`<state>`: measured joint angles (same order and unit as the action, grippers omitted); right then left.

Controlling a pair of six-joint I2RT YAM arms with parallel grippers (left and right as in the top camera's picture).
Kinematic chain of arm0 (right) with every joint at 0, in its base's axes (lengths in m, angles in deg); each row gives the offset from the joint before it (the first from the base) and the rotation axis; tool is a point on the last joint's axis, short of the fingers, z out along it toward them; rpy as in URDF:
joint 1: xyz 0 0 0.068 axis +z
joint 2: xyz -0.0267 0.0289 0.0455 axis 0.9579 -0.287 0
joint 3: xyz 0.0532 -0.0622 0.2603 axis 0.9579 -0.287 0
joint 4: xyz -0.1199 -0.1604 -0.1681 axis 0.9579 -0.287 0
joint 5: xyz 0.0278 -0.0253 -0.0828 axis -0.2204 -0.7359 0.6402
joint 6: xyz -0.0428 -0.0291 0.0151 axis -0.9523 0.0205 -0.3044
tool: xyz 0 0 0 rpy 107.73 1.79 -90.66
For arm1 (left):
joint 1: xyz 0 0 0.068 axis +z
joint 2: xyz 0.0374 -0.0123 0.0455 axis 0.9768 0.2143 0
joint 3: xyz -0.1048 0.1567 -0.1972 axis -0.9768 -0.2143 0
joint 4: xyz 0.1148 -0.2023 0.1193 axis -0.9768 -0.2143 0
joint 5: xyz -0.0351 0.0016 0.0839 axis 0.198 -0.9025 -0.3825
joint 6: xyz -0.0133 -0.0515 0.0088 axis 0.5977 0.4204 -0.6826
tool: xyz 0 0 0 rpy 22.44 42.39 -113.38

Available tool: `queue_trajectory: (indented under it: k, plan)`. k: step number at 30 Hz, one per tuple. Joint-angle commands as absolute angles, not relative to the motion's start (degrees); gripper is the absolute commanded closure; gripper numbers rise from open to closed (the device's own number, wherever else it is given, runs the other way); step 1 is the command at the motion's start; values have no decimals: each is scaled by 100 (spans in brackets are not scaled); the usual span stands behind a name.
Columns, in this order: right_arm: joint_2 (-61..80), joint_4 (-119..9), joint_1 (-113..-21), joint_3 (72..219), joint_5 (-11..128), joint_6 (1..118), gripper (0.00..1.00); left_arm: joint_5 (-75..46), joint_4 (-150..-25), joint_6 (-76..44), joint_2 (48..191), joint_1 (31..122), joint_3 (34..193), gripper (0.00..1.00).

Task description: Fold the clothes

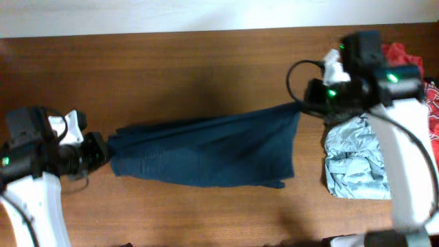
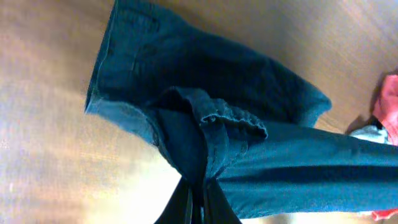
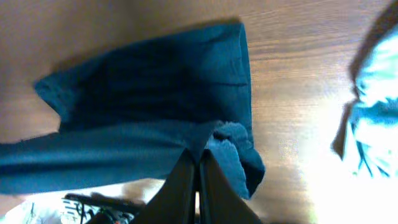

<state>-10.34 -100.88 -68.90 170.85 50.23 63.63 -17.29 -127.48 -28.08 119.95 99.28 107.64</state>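
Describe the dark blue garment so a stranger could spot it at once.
On the brown wooden table, look to the middle, between the two arms. The dark navy-blue fabric garment stretches there, each end pinched by the left gripper or right gripper. Unlike the crumpled pale grey cloth and red cloth at the right, it is dark and held.

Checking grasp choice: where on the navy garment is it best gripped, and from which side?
At its two short ends, each arm coming from its own outer side, as the left gripper and right gripper do, shut on bunched edge. The navy garment is long and limp, so end grips likely keep it spread.
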Motion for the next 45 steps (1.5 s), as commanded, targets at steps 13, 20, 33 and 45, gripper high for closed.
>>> queue_trajectory:
  k: [13, 20, 33, 45]
  plan:
    - [-1995, -9529, -6995, 17127, 5683, 6250, 96, -2162, -11174, -2830, 13737, 10011, 10827, 95]
    - [-2255, -9229, -6999, 17129, 5709, 5880, 69, -2183, -10704, -2832, 13741, 9864, 10830, 59]
    - [-2229, -9275, -6485, 17120, 5476, 4984, 63, -1834, -10383, -3888, 13769, 8914, 10825, 97]
    - [-3086, -7807, -5283, 16027, 5368, 4796, 96, -3449, -9563, -4209, 15199, 7499, 10817, 100]
